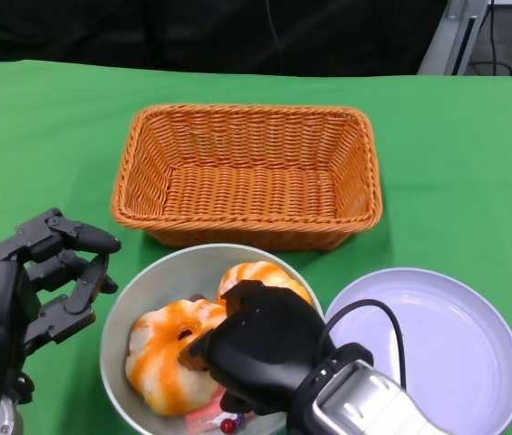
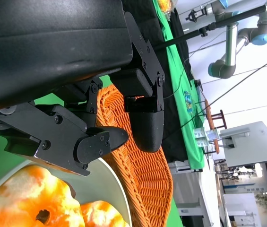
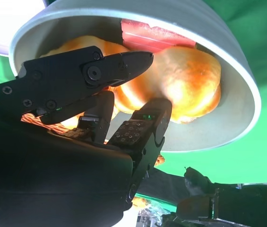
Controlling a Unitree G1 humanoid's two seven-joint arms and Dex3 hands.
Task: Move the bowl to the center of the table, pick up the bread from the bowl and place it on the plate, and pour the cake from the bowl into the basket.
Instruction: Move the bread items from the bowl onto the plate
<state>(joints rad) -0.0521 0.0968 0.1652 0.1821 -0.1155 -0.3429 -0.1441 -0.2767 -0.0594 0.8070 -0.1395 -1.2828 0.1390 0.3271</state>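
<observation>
Right robot hand [image 1: 256, 349]: reaches into the grey bowl [image 1: 160, 272] over the bread; the head view shows only its back. In the right wrist view its fingers [image 3: 142, 130] close against the upper side of a loaf, but a firm hold cannot be confirmed.
Left robot hand [image 1: 52, 272]: hovers just left of the bowl, fingers nearly closed, holding nothing.
Bowl: on the green desk [image 1: 47, 136], just in front of the basket; its near rim is cut off by the picture's edge.
Bread: two orange-striped ring loaves [image 1: 165, 358] in the bowl, the farther one [image 1: 269, 276] partly hidden by the right robot hand.
Cake: a red-and-pink piece [image 1: 219, 419] at the bowl's near side, mostly hidden; the right wrist view shows it as a red slab [image 3: 157, 35].
Basket: orange wicker basket [image 1: 246, 172], behind the bowl.
Plate: white plate [image 1: 446, 344], just right of the bowl, partly covered by the right forearm.
</observation>
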